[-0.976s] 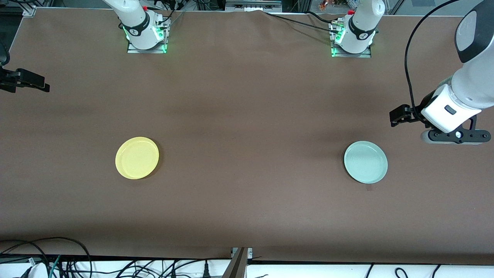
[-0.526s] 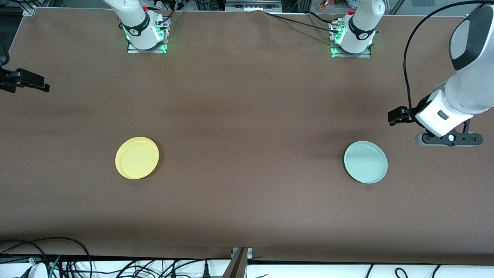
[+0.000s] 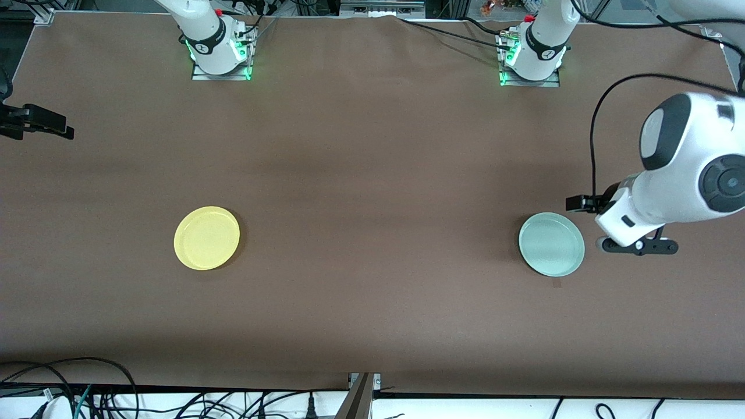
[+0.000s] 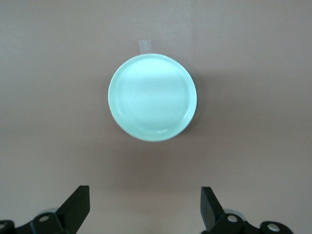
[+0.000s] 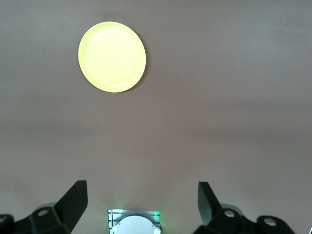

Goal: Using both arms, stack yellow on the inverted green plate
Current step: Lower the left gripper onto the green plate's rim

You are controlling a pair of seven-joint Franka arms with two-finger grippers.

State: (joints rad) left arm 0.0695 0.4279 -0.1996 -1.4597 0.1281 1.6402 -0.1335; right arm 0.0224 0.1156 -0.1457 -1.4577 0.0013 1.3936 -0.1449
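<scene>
Both plates lie flat and well apart on the brown table cover (image 3: pixel 372 174), the yellow plate (image 3: pixel 206 238) in the lower left of the front view, toward the right arm's end, and the green plate (image 3: pixel 551 244) in the lower right, toward the left arm's end, so each arm has one plate on its own patch. The left gripper (image 4: pixel 144 207) hangs over the cloth just beside the green plate, jaws spread wide and holding nothing; in its wrist view the plate sits above and between the two black fingers, which looks to me like a line-up for a grab at the rim. The right gripper (image 5: pixel 141 204) waits at the left edge of the front view, over the table's end, fingers wide apart and empty too, with the yellow plate far up in its wrist view. Both plates are round, shallow, smooth plastic with low rims; the green one shows faint concentric rings, and a small pale tab peeks out at its edge
</scene>
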